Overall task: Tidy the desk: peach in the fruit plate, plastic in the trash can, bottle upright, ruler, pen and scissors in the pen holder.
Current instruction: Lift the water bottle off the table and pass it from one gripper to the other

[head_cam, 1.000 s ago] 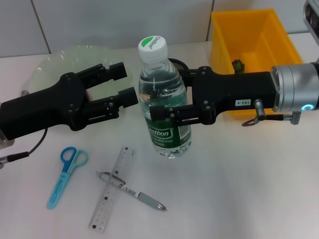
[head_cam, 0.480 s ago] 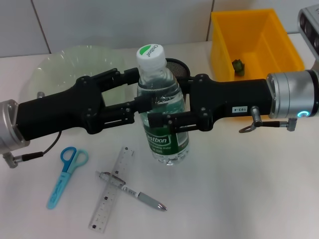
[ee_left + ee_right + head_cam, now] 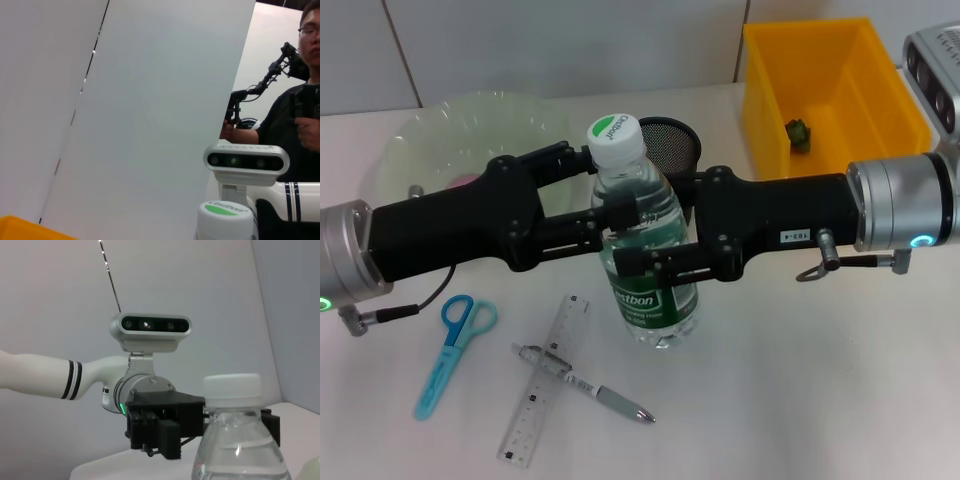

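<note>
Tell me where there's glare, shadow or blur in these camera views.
Head view: even lighting, soft shadows under the ruler and pen, highlights on the clear water bottle held between the left end effector and right end effector. Left wrist view: bright blank wall, bottle cap at the frame edge. Right wrist view: the near bottle looks slightly soft.

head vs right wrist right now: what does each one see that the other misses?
Head only: scissors, ruler, pen, pen holder, yellow trash can, and the right gripper around the bottle.
Right wrist only: the left arm's wrist camera housing.
Both: the bottle, its cap, the fruit plate and the left gripper.
</note>
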